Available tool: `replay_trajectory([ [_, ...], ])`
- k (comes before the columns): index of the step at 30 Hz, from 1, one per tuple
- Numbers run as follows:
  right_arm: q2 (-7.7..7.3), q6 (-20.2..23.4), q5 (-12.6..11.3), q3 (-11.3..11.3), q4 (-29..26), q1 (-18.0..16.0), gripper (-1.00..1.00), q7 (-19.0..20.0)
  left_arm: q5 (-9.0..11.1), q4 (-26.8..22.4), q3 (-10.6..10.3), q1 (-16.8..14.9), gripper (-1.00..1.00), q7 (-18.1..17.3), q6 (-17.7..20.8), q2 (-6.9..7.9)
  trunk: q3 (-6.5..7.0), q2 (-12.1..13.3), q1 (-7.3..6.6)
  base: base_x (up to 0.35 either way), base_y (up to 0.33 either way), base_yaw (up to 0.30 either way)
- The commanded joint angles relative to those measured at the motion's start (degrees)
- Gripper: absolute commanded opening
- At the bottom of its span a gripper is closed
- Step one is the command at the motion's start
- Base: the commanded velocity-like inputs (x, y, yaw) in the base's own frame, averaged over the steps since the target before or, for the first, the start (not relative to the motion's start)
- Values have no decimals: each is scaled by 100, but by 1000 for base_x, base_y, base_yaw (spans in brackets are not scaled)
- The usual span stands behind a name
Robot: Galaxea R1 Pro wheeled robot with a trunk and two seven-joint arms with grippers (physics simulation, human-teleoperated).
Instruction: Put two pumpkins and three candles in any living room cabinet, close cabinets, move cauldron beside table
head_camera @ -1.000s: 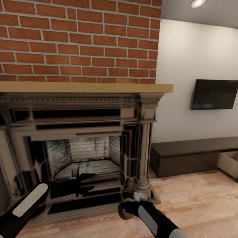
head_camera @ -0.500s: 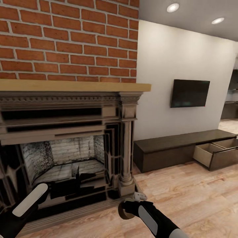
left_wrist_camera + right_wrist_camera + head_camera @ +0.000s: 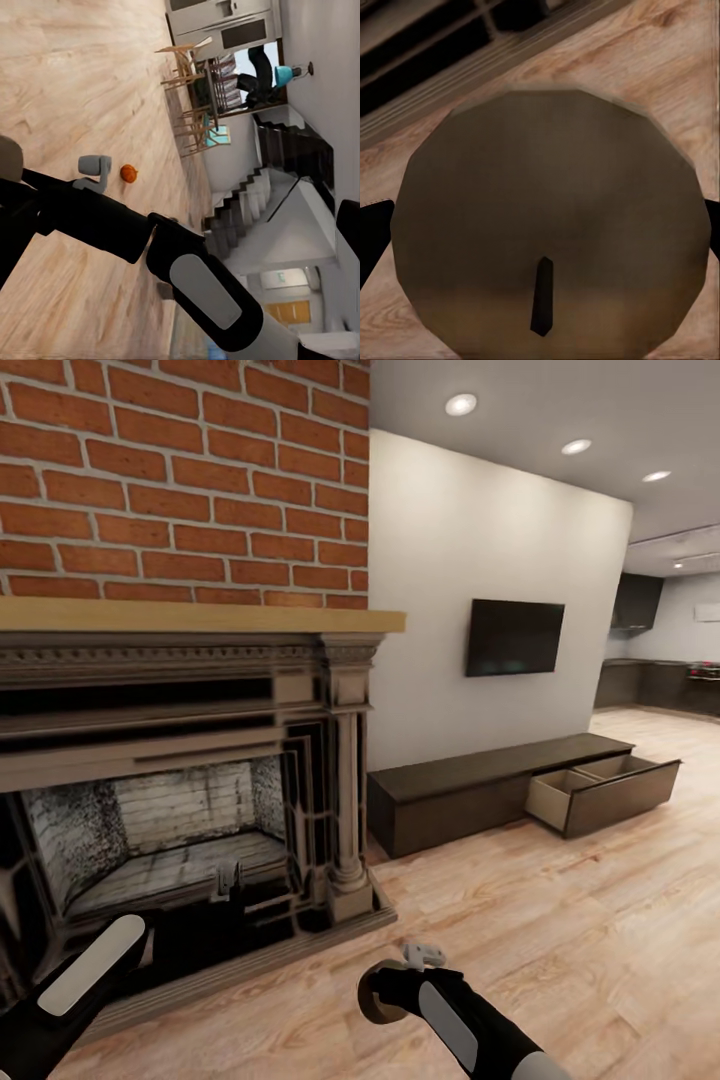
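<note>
Wood floor (image 3: 560,920) open – cabinet (image 3: 480,790) drawer (image 3: 600,792) out | right gripper (image 3: 385,992) pinching candle (image 3: 547,225)

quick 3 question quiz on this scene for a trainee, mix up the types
1. True or false: every drawer of the cabinet is shut.
2. What does the right gripper hold? A) a pumpkin B) a candle C) nothing
3. Fill in: in the left wrist view, the pumpkin lies on the wooden ____.

Key: 1 false, one drawer stands open; 2 B; 3 floor.
</note>
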Motion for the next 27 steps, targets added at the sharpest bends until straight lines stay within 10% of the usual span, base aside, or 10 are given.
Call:
replay_trajectory([
  [1,-3,4,-59,28,-10,-8,-100,-52,-33,2,-11,-5,100,-52,-2,5,-13,-4,-4,-338,0,-208],
  [27,3,-3,-21,47,-10,-8,-100,-44,-37,10,-11,-5,100,-52,-2,3,-146,-4,-4,-67,0,-121],
])
